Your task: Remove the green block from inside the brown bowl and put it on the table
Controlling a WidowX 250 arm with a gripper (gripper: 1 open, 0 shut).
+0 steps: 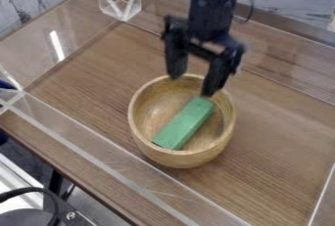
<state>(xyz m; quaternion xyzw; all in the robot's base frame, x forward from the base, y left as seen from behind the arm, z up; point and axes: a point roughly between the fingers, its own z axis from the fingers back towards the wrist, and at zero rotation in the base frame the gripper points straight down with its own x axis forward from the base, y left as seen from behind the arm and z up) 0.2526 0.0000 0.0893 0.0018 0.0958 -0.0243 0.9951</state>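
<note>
Green block (pixel 185 124) is lying inside brown bowl (pixel 147 138) on tabletop (pixel 78 68) – tool (pixel 194 70) is open w/ nothing in it, blurred, above bowl's far part

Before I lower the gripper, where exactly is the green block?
In the camera view, the green block lies inside the brown bowl, across its middle, just below the blurred gripper.
</note>
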